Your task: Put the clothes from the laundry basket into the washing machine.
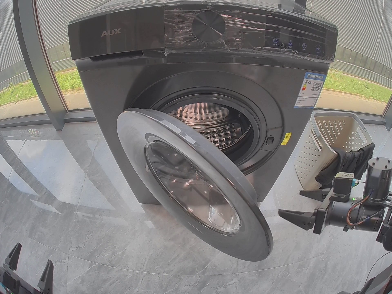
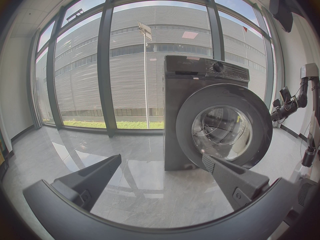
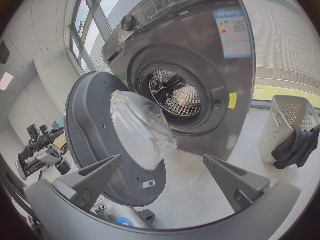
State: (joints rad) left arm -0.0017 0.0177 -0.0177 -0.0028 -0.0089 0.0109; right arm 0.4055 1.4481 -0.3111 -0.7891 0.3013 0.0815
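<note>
clothes (image 1: 347, 164) draped dark over laundry basket (image 1: 310, 160) rim at right of frame, just behind right gripper (image 1: 290, 203), spread wide and empty; left gripper (image 1: 33, 255), also wide, far off at lower left.

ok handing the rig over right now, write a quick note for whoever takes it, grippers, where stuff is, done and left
Left gripper: open, empty, low on the robot's left.
Right gripper: open, empty, in the air between the door and the laundry basket.
Things: the washing machine has its door swung open, and no clothes show in the drum. The basket is on the floor to the machine's right, with a dark garment draped over its rim.
Done: door open.
Left: grasp the garment and put it in the drum.
</note>
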